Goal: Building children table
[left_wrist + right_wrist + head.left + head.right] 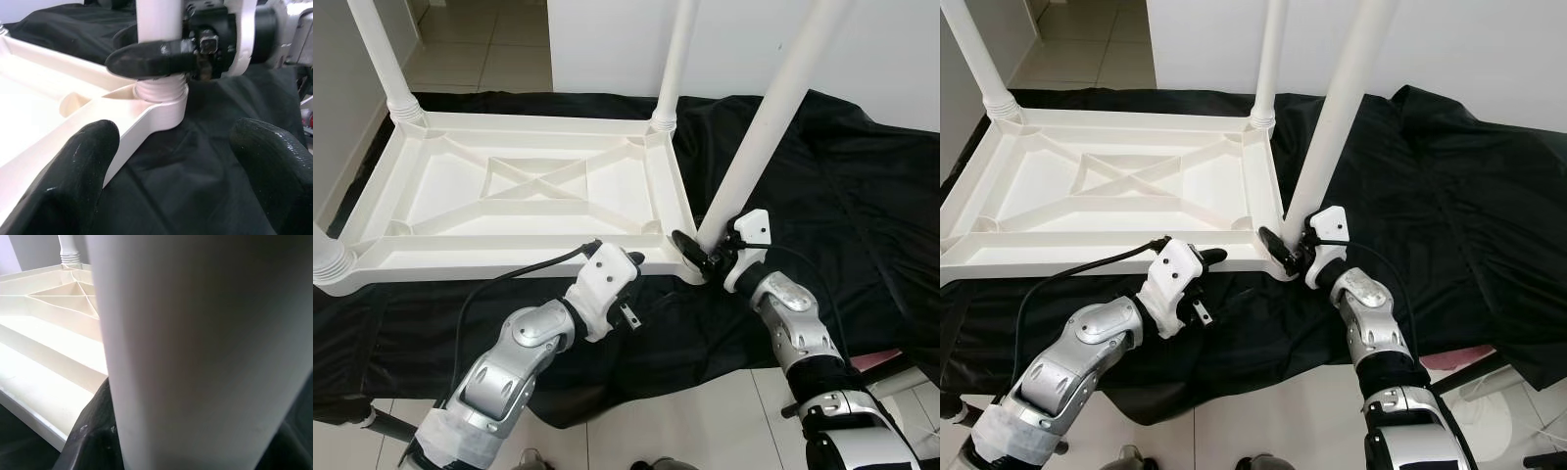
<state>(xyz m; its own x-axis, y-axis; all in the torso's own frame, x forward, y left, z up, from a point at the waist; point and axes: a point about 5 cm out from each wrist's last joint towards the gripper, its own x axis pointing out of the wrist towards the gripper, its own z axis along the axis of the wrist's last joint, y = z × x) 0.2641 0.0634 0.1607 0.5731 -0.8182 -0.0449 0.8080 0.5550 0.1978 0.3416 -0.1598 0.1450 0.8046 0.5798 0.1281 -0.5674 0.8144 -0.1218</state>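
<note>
Currently, the white plastic table top (524, 191) is lying upside down on a black cloth (862, 186) spread over a work table (489, 54), with its ribbed underside facing up. Four legs are standing up from its corners: the far-left leg (384, 59), the far-right leg (674, 59), the near-left leg (331, 257) with its ribbed collar at the picture's edge, and the near-right leg (769, 122).

The right gripper (705, 253) is gripping the near-right leg just above its ribbed base, with one black finger on each side of the tube. In the left wrist view, the end (161, 90) of this leg is sitting in the corner socket (164, 110), its ribbed collar is resting on the socket rim, and the leg is standing upright like the other legs.

The left gripper (628, 284) is hovering just beside the near edge of the table top, close to the same corner, with its fingers (78, 176) spread apart and holding nothing.

Assembly is judged as nearing completion. Remaining work: releasing the near-right leg, then setting the table on its feet.
</note>
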